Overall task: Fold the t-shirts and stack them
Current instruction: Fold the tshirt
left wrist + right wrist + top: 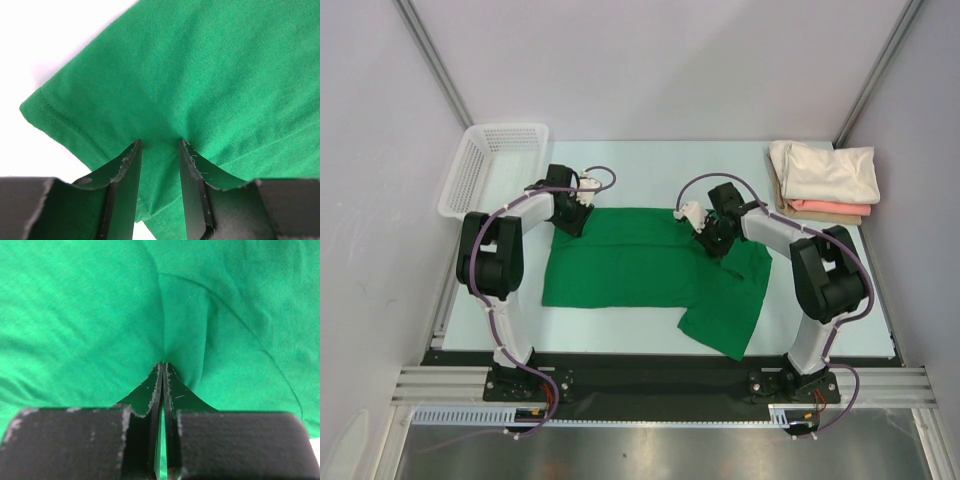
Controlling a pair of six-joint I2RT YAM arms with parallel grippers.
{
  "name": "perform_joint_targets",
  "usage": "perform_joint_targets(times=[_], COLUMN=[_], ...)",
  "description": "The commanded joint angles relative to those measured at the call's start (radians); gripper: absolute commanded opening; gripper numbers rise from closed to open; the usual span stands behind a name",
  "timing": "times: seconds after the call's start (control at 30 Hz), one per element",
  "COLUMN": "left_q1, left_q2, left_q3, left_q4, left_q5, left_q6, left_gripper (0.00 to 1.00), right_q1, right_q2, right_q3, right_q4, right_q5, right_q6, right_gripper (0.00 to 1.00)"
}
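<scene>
The bright green t-shirt [630, 268] lies spread on the table, one sleeve flared out at the front right. My left gripper [572, 222] is down on its far left corner. In the left wrist view the left gripper [160, 141] is open, its fingers pressed on either side of a strip of green cloth [200, 75] beside the hem. My right gripper [712, 240] is on the shirt's far right part. In the right wrist view the right gripper [163, 364] is shut on a pinch of the green cloth [90, 315], and creases run to its tips.
A folded cream t-shirt [825, 170] lies on top of a salmon-pink one [830, 209] at the back right corner. A white mesh basket [490, 165] stands at the back left. The table's front edge runs just past the green sleeve.
</scene>
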State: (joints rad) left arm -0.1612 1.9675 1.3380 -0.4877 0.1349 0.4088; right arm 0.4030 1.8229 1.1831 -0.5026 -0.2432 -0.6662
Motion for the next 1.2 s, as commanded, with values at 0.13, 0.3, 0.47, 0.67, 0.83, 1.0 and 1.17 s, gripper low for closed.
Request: perform_joint_targets(times=[0.13, 0.3, 0.47, 0.67, 0.83, 1.0, 1.17], left_q1=[-0.008, -0.008, -0.008, -0.006, -0.008, -0.006, 0.005], left_q2=[-0.010, -0.001, 0.001, 0.007, 0.010, 0.040, 0.102], left_q3=[-0.017, -0.013, -0.011, 0.001, 0.020, 0.093, 0.185], left_q4=[0.043, 0.051, 0.049, 0.049, 0.044, 0.021, -0.012], left_q5=[0.020, 0.023, 0.016, 0.009, 0.011, -0.004, -0.017], left_q6=[-0.002, -0.016, -0.005, -0.004, -0.001, 0.010, 0.031], left_gripper=[0.40, 0.40, 0.40, 0.40, 0.40, 0.41, 0.41], right_q1=[0.039, 0.051, 0.048, 0.048, 0.030, -0.088, -0.208], right_q2=[-0.137, -0.137, -0.103, -0.059, -0.054, -0.008, 0.067], right_q3=[0.016, 0.021, 0.067, 0.162, 0.196, 0.173, 0.228], right_q4=[-0.132, -0.177, -0.221, -0.203, -0.145, -0.062, -0.054], right_q5=[-0.109, -0.178, -0.243, -0.286, -0.208, -0.189, -0.171], right_q6=[-0.013, -0.003, -0.029, 0.020, 0.046, 0.135, 0.125], right_gripper=[0.00, 0.00, 0.11, 0.13, 0.29, 0.30, 0.30])
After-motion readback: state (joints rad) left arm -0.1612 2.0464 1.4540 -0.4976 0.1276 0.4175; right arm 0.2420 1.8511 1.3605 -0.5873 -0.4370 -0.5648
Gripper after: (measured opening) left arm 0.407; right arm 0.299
